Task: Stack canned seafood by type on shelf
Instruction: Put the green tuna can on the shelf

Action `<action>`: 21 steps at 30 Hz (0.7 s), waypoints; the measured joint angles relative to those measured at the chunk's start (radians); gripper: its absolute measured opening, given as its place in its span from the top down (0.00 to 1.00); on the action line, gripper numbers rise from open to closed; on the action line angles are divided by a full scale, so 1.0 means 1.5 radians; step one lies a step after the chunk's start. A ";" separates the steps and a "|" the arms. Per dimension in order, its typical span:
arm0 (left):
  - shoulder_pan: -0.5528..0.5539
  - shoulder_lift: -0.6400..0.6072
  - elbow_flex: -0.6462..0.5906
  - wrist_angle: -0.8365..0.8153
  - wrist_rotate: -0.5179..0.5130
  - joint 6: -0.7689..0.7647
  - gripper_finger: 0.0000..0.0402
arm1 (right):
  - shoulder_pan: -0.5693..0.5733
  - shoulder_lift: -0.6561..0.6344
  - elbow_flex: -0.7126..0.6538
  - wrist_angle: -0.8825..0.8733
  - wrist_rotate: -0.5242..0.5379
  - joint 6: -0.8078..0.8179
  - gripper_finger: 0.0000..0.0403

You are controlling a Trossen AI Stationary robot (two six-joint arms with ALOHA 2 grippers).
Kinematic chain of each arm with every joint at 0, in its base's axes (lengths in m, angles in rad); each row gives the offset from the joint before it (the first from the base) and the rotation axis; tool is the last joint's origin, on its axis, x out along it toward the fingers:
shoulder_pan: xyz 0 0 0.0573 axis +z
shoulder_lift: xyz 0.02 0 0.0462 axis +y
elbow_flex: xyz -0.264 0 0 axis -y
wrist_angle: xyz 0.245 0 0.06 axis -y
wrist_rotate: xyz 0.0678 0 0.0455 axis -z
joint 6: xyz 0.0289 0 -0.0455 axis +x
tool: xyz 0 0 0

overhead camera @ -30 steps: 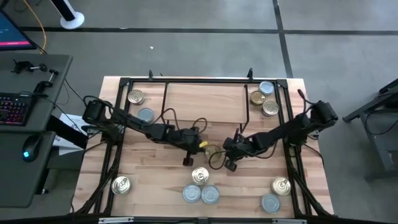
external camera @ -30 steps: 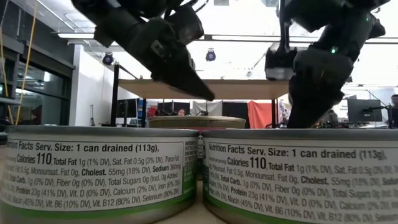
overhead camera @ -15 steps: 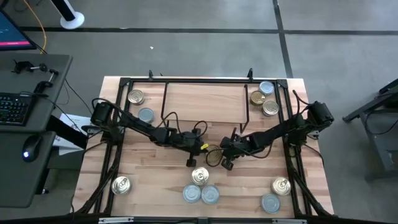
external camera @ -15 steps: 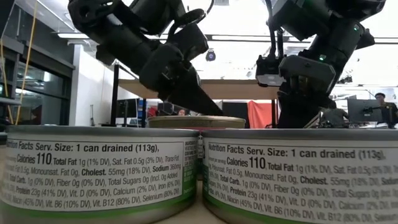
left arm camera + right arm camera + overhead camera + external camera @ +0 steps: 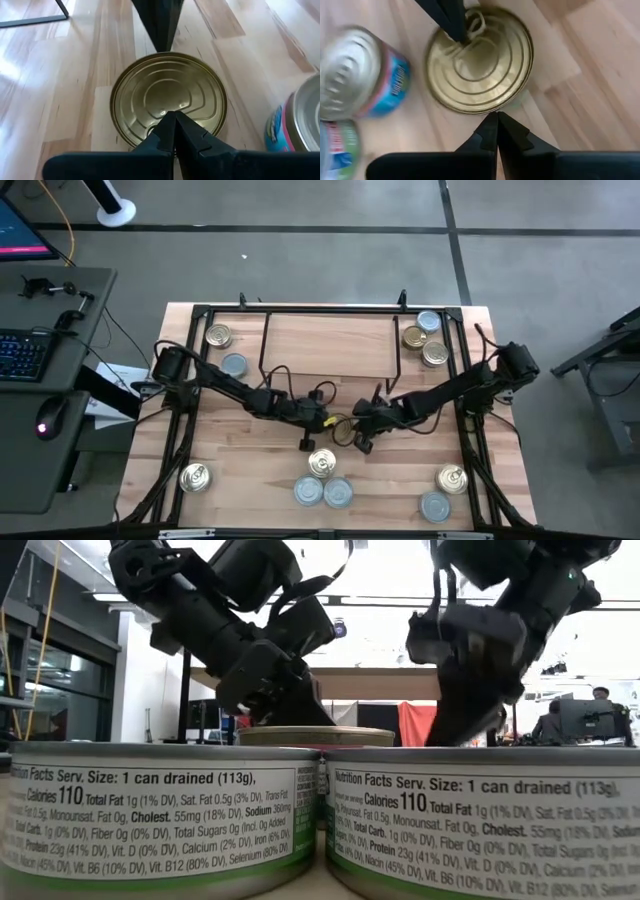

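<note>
- Gold tin (image 5: 169, 97) is sitting lid-up on the tabletop (image 5: 260, 470) near the middle, nearer you than the shelf (image 5: 330, 340).
- Your left gripper (image 5: 170, 122) is hanging over its rim, fingers pressed together, holding nothing.
- Your right gripper (image 5: 497, 122) is doing likewise from the opposite side, pinched shut and empty.

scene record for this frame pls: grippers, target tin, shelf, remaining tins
left gripper: shut, tip over the gold tin's rim
right gripper: shut, tip at the opposite rim
gold tin: flat on the table, between both grippers, not held
shelf: back centre, no tin on top
back-left tins: two
back-right tins: three
front-centre tins: three, clustered
front-left tin: one
front-right tins: two
</note>
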 joint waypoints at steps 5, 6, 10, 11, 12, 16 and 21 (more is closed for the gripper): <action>0.002 -0.023 -0.001 -0.043 -0.010 0.003 1.00 | 0.001 -0.041 0.001 0.004 0.020 -0.005 1.00; 0.002 -0.029 -0.001 -0.052 -0.012 0.008 1.00 | 0.001 -0.048 0.001 0.005 0.024 -0.006 1.00; 0.002 -0.050 -0.002 -0.096 -0.016 0.013 1.00 | 0.000 -0.062 0.001 0.012 0.041 -0.013 1.00; 0.002 -0.056 -0.002 -0.111 -0.018 0.014 1.00 | -0.001 -0.062 0.001 0.023 0.044 -0.018 1.00; 0.002 -0.061 -0.002 -0.125 -0.023 0.013 1.00 | -0.001 -0.062 0.001 0.035 0.047 -0.022 1.00; 0.001 -0.066 -0.002 -0.143 -0.037 0.004 1.00 | -0.001 -0.061 0.001 0.085 0.059 -0.037 1.00; 0.001 -0.073 -0.002 -0.146 -0.038 -0.009 1.00 | -0.001 -0.060 0.001 0.069 0.058 -0.050 1.00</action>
